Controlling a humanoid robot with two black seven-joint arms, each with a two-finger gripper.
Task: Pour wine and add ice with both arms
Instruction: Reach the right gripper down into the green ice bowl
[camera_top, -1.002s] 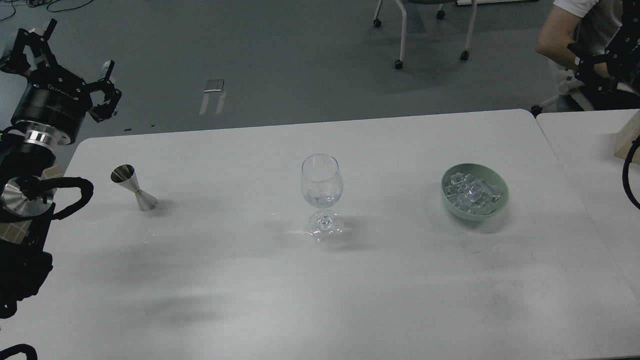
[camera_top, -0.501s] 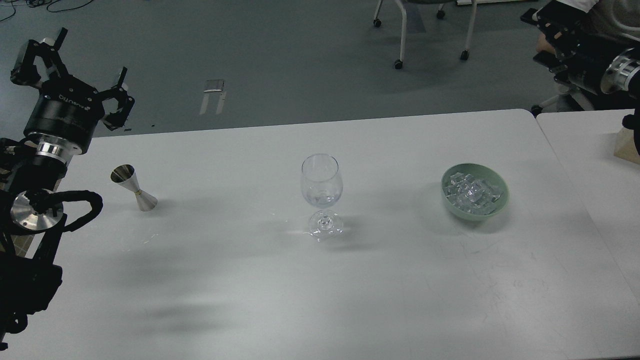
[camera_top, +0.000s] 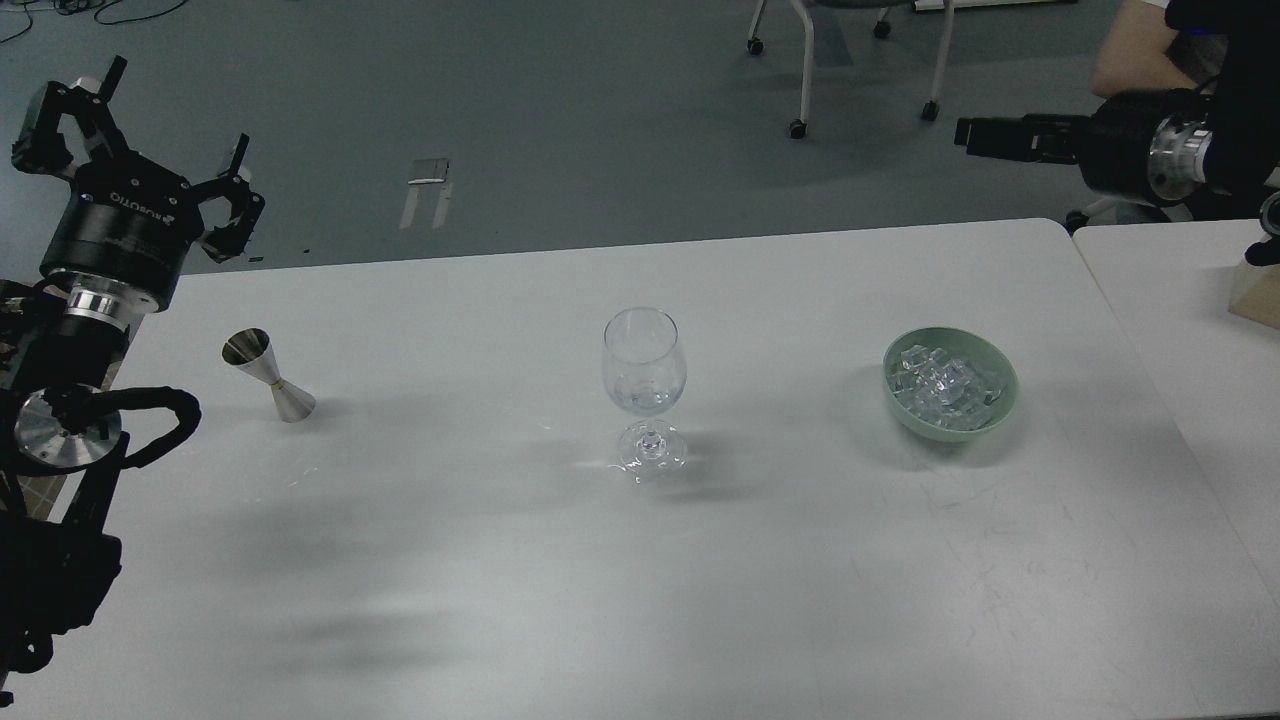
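Observation:
A clear wine glass (camera_top: 643, 372) stands upright at the table's middle, with a little clear wine (camera_top: 641, 399) in the bottom of its bowl. A steel jigger (camera_top: 268, 376) stands at the left. A green bowl (camera_top: 1004, 403) at the right holds a heap of clear ice cubes (camera_top: 940, 385). My left gripper (camera_top: 140, 145) is open and empty, above the table's far left corner, behind the jigger. My right gripper (camera_top: 975, 134) points left, above the floor beyond the table's far right corner, well behind the bowl. It is dark and seen side-on, with nothing visibly in it.
A second white table (camera_top: 1170, 300) adjoins on the right, with a wooden block (camera_top: 1256, 288) on it. Chairs on castors (camera_top: 810, 70) and a seated person (camera_top: 1135, 55) are beyond the table. My left arm's joints and cables (camera_top: 70, 430) fill the left edge.
My right arm has swung so its gripper now reaches further left and points sideways. My left gripper has shifted only slightly. Glass, jigger and bowl have not moved.

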